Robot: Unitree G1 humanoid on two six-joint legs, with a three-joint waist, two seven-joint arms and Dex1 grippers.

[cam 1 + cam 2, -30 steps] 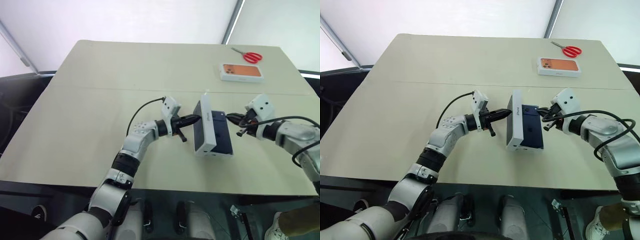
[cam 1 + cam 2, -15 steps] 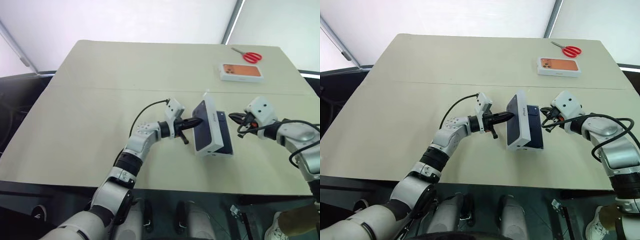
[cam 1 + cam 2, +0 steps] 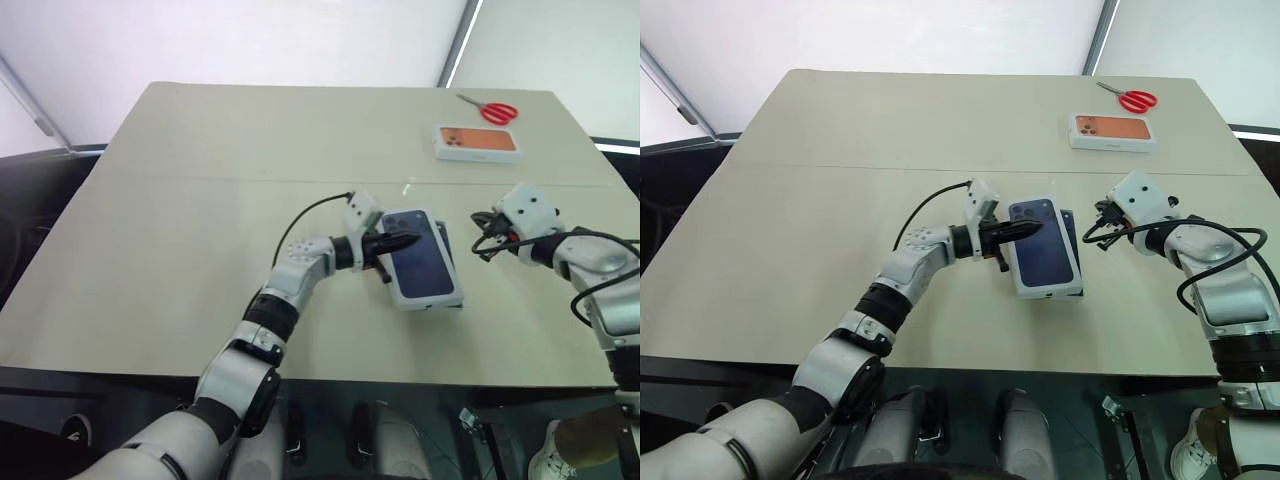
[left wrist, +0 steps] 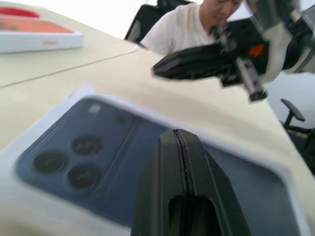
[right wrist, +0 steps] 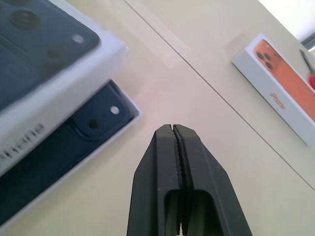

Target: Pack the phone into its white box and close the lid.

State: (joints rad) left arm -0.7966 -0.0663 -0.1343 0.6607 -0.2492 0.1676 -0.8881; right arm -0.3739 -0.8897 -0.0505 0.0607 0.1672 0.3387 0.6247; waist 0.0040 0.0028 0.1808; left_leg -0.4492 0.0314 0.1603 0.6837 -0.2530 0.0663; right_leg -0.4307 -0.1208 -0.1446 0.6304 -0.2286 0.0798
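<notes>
The lid (image 3: 1044, 246) lies nearly flat over the white box (image 5: 129, 119), with its printed dark phone picture facing up. It sits a little askew, so along the right side a strip of the box is uncovered. In that strip the phone (image 5: 74, 137) is seen inside the box, dark blue with its camera corner showing. All this is on the table (image 3: 820, 200), near the middle of its near half.

The left gripper (image 3: 1032, 231) reaches in from the left and its tips rest over the lid's top face. Its fingers (image 4: 182, 162) are pressed together and hold nothing.

The right gripper (image 3: 478, 219) is to the right of the box, apart from it, also fully closed and empty.

At the far right of the table lies a box with orange phone print (image 3: 1114, 131), and red scissors (image 3: 1132, 98) just beyond it
</notes>
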